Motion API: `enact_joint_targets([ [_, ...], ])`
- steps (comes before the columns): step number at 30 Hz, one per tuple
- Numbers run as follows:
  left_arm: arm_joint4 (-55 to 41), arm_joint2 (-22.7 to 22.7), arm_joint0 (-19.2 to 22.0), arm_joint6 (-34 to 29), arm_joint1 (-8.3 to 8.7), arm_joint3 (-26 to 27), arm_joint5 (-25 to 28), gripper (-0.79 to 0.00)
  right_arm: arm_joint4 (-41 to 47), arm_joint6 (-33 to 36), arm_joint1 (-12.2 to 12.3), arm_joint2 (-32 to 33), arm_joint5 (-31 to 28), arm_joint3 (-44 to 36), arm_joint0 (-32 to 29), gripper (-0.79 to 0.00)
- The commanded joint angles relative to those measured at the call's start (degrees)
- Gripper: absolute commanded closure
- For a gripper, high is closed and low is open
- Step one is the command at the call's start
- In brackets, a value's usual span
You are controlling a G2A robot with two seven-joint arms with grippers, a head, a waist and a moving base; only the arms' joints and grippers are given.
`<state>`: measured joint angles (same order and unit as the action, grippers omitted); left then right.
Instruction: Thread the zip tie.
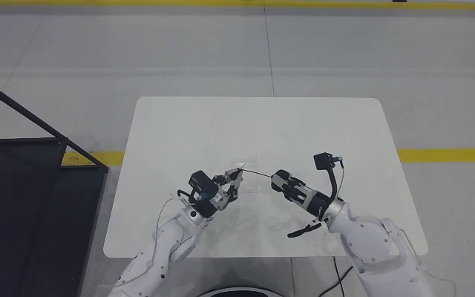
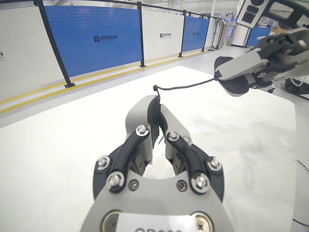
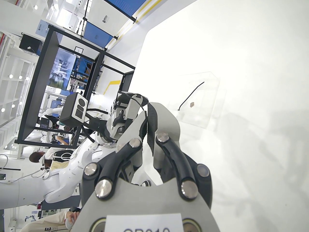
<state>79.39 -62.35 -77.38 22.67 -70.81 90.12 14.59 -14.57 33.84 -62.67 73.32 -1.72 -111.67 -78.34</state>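
Black zip tie strung between my two grippers, up off the white table. In the top view, left gripper and right gripper face each other over my near half of it. Left wrist view: my left jaws are pinched tight on the tie just under its head, and the strap runs over to the right jaws, clamped on the far end. Right wrist view: right jaws squeezed together, and a spare zip tie lies flat on a clear sheet.
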Motion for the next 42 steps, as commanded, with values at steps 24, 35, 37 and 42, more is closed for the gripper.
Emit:
enact_joint_targets([
  [24,1.1,-0.32,-0.38,0.45,-0.38,0.2,-0.38,0.0,-0.15,0.25,-0.11,0.08,0.51,-0.15,-0.1,0.0],
  [35,1.61,-0.51,-0.42,0.69,-0.51,0.1,-0.43,0.0,-0.55,0.73,-0.17,-0.15,1.33,-0.11,0.22,0.0],
  [37,1.74,-0.52,-0.47,0.7,-0.54,0.11,-0.62,0.0,-0.57,0.74,-0.18,-0.17,1.4,-0.13,0.24,0.0],
  [42,2.29,-0.48,-0.52,0.83,-0.61,0.1,-0.88,0.0,-0.69,0.57,-0.21,-0.22,1.45,-0.17,0.21,0.0],
])
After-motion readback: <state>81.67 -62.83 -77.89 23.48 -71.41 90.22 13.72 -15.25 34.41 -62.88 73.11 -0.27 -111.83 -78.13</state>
